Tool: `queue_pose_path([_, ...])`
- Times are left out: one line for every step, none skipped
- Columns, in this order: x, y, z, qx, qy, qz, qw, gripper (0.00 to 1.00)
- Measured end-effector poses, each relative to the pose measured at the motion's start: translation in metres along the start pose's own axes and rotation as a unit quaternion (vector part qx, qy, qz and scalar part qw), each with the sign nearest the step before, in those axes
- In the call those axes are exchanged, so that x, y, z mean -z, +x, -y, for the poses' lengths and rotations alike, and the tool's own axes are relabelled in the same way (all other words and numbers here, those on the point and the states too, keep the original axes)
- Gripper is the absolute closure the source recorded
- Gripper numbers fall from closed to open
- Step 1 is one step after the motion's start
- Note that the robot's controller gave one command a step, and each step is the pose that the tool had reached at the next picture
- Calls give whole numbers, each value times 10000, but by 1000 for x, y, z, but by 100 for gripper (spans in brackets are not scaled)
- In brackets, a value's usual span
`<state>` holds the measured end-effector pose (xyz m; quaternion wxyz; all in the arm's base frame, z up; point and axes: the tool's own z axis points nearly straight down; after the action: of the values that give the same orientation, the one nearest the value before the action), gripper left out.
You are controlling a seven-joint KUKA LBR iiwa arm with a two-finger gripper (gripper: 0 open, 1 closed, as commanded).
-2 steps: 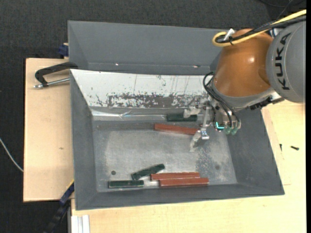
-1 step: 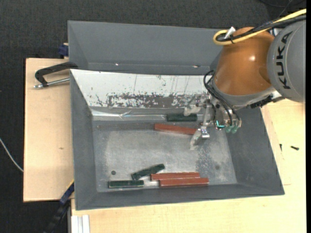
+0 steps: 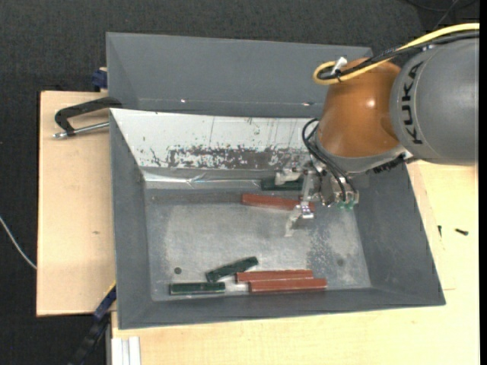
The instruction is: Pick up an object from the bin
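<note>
My gripper (image 3: pixel 304 210) hangs low in the bin's back right part, under the orange cover of the wrist. Its metal tip is at the right end of a red-brown flat bar (image 3: pixel 265 201) that lies along the foot of the back wall. Whether the bar is touched or gripped I cannot tell. A small dark piece (image 3: pixel 270 182) lies just behind the bar, against the back wall.
Along the front wall lie two more red-brown bars side by side, a dark green stick (image 3: pixel 231 268) tilted above them and another dark green stick (image 3: pixel 196 287) to their left. A small dark dot (image 3: pixel 177 272) sits on the floor at front left.
</note>
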<state>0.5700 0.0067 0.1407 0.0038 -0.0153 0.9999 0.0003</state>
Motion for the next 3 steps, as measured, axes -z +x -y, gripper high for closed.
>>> queue_pose_path([-58, 14, 24, -369, -14, 120, 9992, 100])
queue_pose_path([-59, 14, 24, -369, -14, 118, 9993, 100])
queue_pose_path([-38, 14, 18, -289, -3, -3, 9996, 100])
